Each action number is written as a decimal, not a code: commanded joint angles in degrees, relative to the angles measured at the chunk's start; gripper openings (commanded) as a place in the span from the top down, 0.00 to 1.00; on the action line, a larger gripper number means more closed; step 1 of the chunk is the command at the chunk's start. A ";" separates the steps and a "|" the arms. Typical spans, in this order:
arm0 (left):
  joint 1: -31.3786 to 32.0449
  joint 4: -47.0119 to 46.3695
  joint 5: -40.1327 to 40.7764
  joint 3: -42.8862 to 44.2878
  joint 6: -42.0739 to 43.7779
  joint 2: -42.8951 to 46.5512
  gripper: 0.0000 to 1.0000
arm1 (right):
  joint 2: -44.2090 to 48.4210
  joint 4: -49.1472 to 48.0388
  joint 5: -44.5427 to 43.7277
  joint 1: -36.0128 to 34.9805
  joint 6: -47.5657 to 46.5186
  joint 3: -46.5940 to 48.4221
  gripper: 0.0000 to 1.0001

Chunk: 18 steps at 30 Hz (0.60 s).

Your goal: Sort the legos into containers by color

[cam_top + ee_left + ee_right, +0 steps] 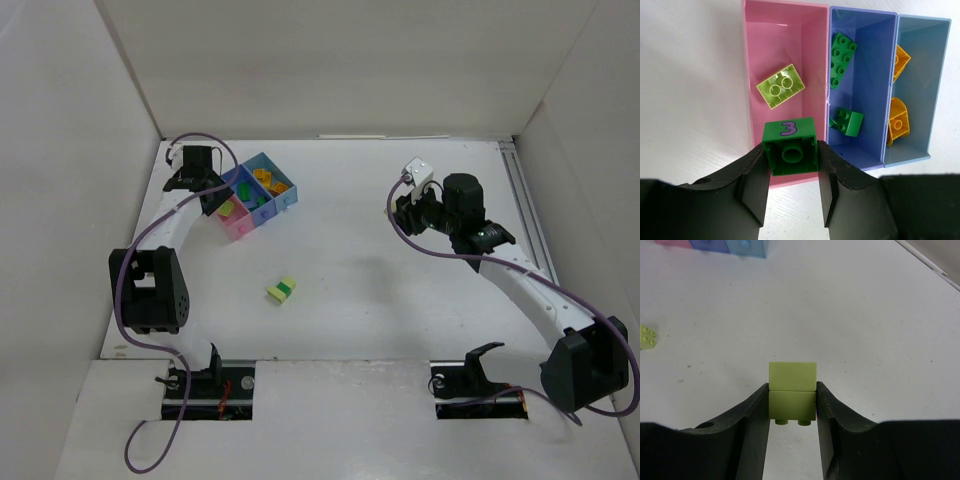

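My left gripper is shut on a dark green brick marked with a purple 3, held over the near end of the pink bin. That bin holds a lime green brick. The purple-blue bin beside it holds two dark green bricks. The light blue bin holds orange-yellow bricks. My right gripper is shut on a lime green two-brick stack, above bare table. A pale yellow-with-green brick lies on the table centre.
The bin cluster sits at the back left, under my left gripper. My right gripper hangs at mid right. White walls enclose the table on three sides. A rail runs along the right edge.
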<state>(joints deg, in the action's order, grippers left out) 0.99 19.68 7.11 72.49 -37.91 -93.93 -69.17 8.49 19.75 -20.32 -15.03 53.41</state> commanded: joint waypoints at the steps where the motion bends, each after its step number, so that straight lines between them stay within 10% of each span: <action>1: -0.03 -0.43 -2.62 2.31 1.87 0.50 0.77 | 1.14 -3.13 0.12 0.28 0.17 -0.23 1.00; 18: 2.43 -1.05 -5.88 10.04 2.93 -7.14 0.76 | 0.61 -3.13 -0.41 0.80 0.17 -0.23 1.00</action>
<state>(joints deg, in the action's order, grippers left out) 3.51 18.72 1.93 79.42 -35.83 -100.86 -69.17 8.49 19.68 -19.94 -15.03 53.41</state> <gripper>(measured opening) 0.348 0.434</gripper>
